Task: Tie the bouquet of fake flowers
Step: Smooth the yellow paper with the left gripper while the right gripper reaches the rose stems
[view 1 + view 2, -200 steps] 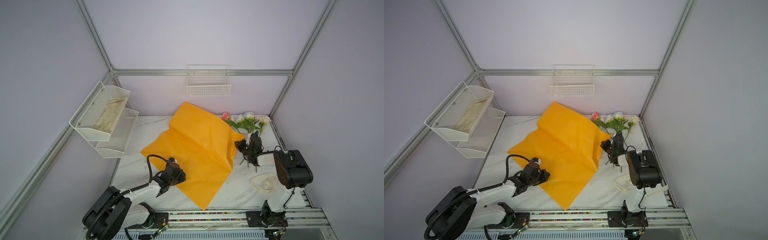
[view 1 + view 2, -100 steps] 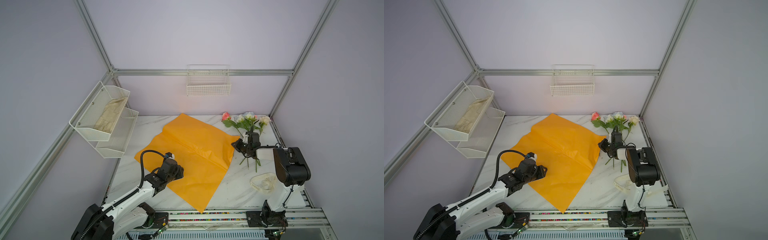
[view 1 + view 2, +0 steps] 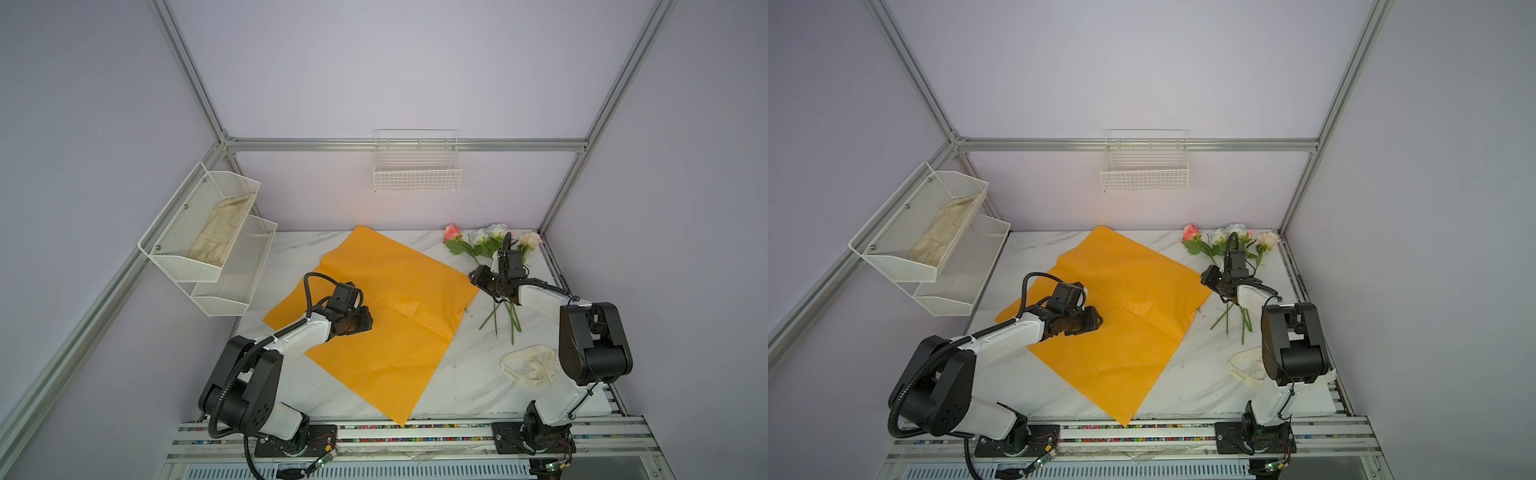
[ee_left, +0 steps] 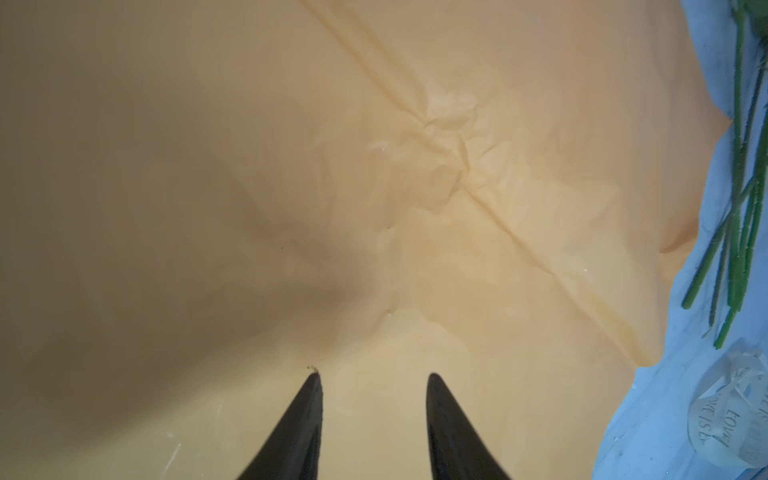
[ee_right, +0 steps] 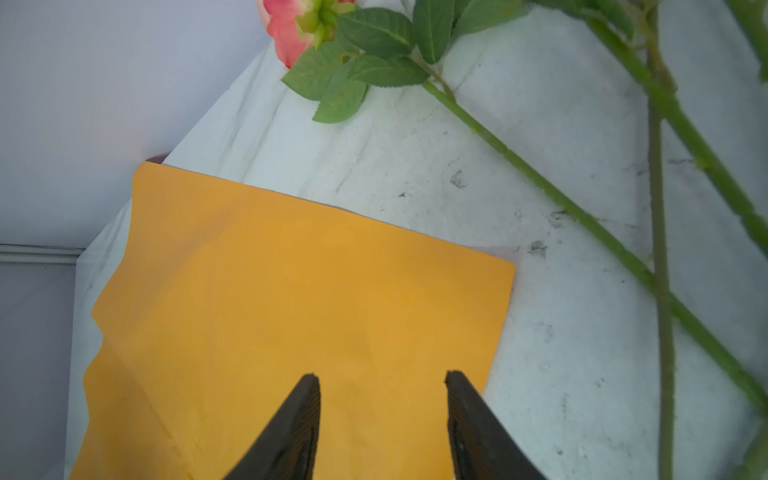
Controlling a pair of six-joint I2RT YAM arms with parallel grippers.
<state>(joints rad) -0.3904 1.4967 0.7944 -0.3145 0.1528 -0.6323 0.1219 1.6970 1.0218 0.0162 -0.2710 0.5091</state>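
Right wrist, not left: pink rose point(image 5: 281, 35)

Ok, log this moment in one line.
left gripper: open, over orange wrapping paper | right gripper: open, at paper corner | fake roses: beside paper, unwrapped | printed ribbon: unused

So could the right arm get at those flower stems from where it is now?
Probably yes. The right gripper hangs open and empty over the corner of the orange paper, and the flower stems lie uncovered right beside it, with nothing between.
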